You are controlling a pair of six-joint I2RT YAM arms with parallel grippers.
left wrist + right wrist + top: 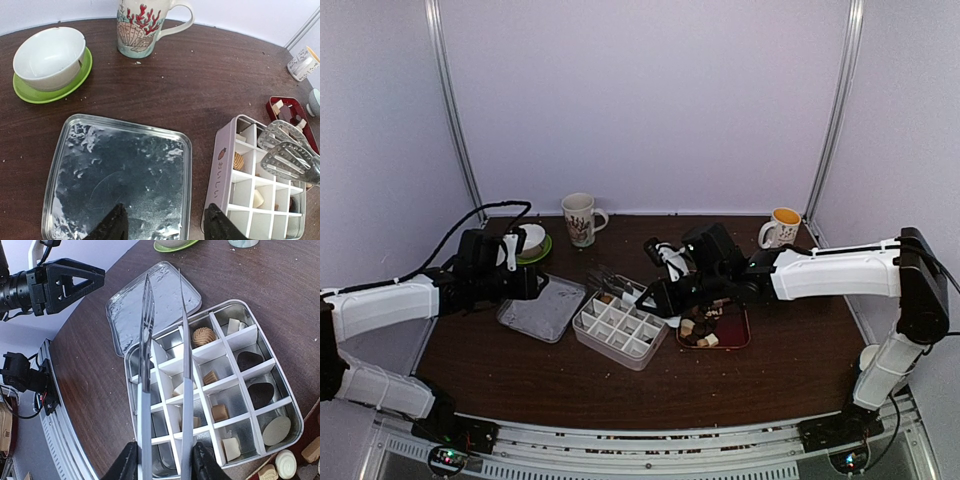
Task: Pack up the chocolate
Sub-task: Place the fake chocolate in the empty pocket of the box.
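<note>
A: So where is the chocolate (204, 336)?
B: Partly in the cells of the box (225, 341), with a cluster of pieces in the tray (744, 325) just beside it.
A: And the right gripper (164, 462)?
B: Clamped on the tongs (145, 350), whose tips are apart above the box.
A: And the left gripper (166, 212)?
B: Jaws spread, nothing between them, over the lid (120, 165).

1. Closed in on three sides by plain, pale lilac walls (650, 100), bare and smooth.
2. Marked at the two back corners by slim metal posts (455, 110), running from the bench up out of the overhead view.
3. Filled across the middle by a dark brown wood-grain bench (790, 375), dotted here and there with pale specks.
4. Edged along the near side by a grey slotted metal rail (650, 450).
5. Lit softly and evenly, with a dull sheen on the wood and only faint shadows.
</note>
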